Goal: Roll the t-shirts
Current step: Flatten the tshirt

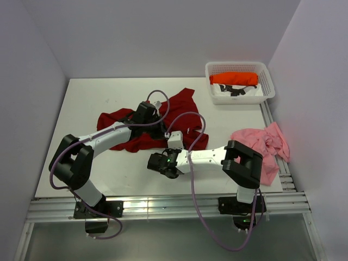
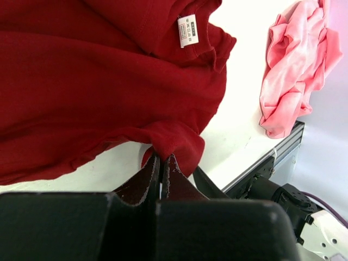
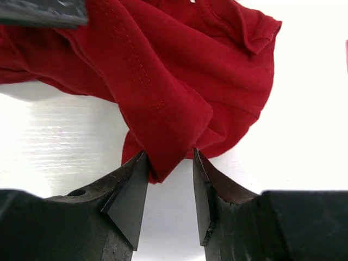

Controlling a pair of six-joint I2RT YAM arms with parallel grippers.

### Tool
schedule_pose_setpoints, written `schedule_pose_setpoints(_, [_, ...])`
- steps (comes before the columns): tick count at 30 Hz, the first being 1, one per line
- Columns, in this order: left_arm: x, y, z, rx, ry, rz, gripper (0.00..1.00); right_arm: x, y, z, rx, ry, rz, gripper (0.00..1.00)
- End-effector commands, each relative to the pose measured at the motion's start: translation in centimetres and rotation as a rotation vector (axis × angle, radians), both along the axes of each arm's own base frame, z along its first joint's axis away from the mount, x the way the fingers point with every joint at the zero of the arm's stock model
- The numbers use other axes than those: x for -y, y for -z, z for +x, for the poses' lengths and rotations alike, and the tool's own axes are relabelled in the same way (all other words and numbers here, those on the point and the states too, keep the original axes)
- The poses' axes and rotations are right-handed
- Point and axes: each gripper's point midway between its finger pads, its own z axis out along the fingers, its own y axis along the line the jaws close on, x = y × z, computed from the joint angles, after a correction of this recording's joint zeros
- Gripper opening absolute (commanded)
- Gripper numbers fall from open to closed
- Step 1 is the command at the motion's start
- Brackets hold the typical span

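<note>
Near-left of the basket (image 1: pixel 242 100), about mid-tabletop (image 1: pixel 92 163), the red shirt (image 1: pixel 182 103) lies crumpled and folded over itself, and that is the one I am working. My left claw (image 2: pixel 161 160) is clamped tight on a pinch of its edge, with the cloth bunched right at the fingertips. My right claw (image 3: pixel 169 155) sits on the side of the shirt farther from the basket. Its jaws stand apart on either side of a hanging fold, the tips just brushing the cloth but not pinching it (I can see bare tabletop between them lower down).

The orange shirt (image 1: pixel 235 79) lies inside the basket and looks rolled to me. The pink shirt (image 1: pixel 263 144) sits in a heap on the near side of the basket, by the tabletop's edge, with neither claw on it.

So I judge this to be the start of the second shirt: getting a two-point hold so I can spread it flat before any rolling. The next move calls for closing the right claw squarely on that fold, deep enough that it won't slip out. Then the two claws must draw apart, low over the tabletop, until the red shirt lies smooth. The risk I see is catching two layers at once, which would leave it twisted.
</note>
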Motion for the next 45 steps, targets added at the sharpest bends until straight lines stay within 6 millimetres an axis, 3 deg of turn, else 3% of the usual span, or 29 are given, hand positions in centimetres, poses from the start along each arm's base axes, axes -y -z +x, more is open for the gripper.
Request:
schedule_pose_setpoints(1, [0.4, -2.0, 0.9, 0.062, 0.015, -0.029, 0.0, 0.6, -1.6, 0.5, 0.056, 0.006, 0.019, 0.44])
schedule_pose_setpoints(7, [0.2, -2.5, 1.0, 0.07, 0.013, -0.028, 0.0, 1.2, -0.6, 0.3, 0.038, -0.001, 0.003, 0.42])
schedule_pose_setpoints(12, [0.1, -2.6, 1.0, 0.072, 0.013, -0.03, 0.0, -0.2, -0.1, 0.4, 0.018, -0.068, 0.05, 0.41])
schedule_pose_setpoints(15, [0.1, -2.4, 1.0, 0.068, 0.013, -0.024, 0.0, -0.7, -0.1, 0.8, 0.018, -0.091, 0.048, 0.33])
schedule_pose_setpoints(18, [0.0, -2.3, 1.2, 0.068, 0.012, -0.02, 0.0, -0.8, -0.4, 1.3, 0.024, -0.105, 0.034, 0.17])
schedule_pose_setpoints(19, [0.0, -2.4, 1.2, 0.07, 0.014, -0.019, 0.0, -0.5, -0.5, 1.3, 0.024, -0.105, 0.018, 0.05])
schedule_pose_setpoints(20, [0.0, -2.4, 1.3, 0.071, 0.011, -0.016, 0.0, -0.2, -0.8, 1.4, 0.033, -0.098, 0.01, 0.0])
schedule_pose_setpoints(25, [-0.5, -2.1, 1.2, 0.076, 0.001, 0.005, 0.0, 0.2, -2.2, 0.1, -0.023, -0.165, 0.045, 0.0])
schedule_pose_setpoints(34, [-1.5, -0.9, -1.5, 0.063, 0.018, 0.026, 0.0, 1.7, -1.8, -4.6, -0.271, -0.378, 0.028, 0.0])
schedule_pose_setpoints(40, [-2.1, -0.4, -2.7, 0.067, 0.007, 0.04, 0.0, 4.5, -3.0, -4.5, -0.266, -0.295, -0.125, 0.06])
schedule_pose_setpoints(45, [-3.0, -0.4, -3.4, 0.078, -0.008, 0.059, 0.0, 4.3, -4.2, -4.2, -0.224, -0.285, -0.131, 0.16])
